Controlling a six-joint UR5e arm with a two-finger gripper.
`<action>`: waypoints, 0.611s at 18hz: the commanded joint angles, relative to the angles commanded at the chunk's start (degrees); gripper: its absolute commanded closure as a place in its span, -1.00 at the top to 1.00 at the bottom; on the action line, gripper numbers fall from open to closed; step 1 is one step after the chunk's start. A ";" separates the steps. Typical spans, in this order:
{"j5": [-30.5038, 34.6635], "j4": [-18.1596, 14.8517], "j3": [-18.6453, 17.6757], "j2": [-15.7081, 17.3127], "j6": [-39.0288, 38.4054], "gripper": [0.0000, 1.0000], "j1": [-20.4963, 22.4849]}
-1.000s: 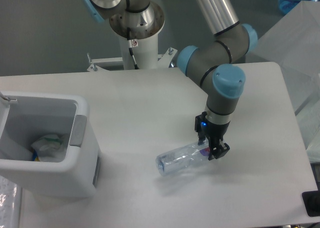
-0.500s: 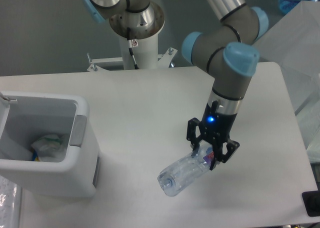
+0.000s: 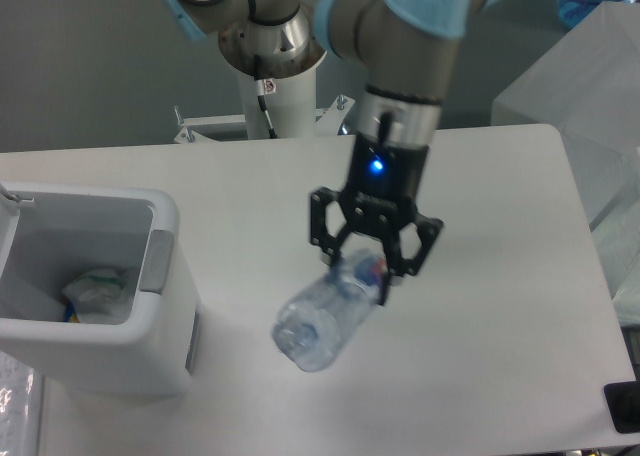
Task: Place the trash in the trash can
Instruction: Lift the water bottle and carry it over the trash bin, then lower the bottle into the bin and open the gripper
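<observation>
At the left edge of the table (image 3: 500, 176) stands the trash can (image 3: 160, 276), a white rectangular bin with a thick rim and a grey panel on the side facing the arm. The crumpled white wrapper (image 3: 97, 291) with its green mark lies at the bottom of the bin.

To the right of the bin, clear of its rim, the water bottle (image 3: 320, 316) hangs above the tabletop. It is tilted, base down and toward the camera, neck end up between the fingers. The gripper (image 3: 365, 261) is clamped on the upper part of the bottle, near the pink-purple label; the exact contact line is partly masked by the finger bodies, so it appears to be at or just below the neck.

Handling notes: the bottle looks empty, so it is judged light. Its thin clear wall will flex under squeeze and is smooth, hence prone to pivoting in a two-finger hold. The stiffest grasp zone is the neck and shoulder. The bottle remains to be carried over the bin opening.
</observation>
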 joint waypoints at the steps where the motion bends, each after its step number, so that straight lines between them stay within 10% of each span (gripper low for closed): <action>1: 0.00 0.44 0.17 0.70 -1.06 0.26 -0.88; 11: 0.00 0.70 -0.88 3.26 -9.15 0.27 -13.00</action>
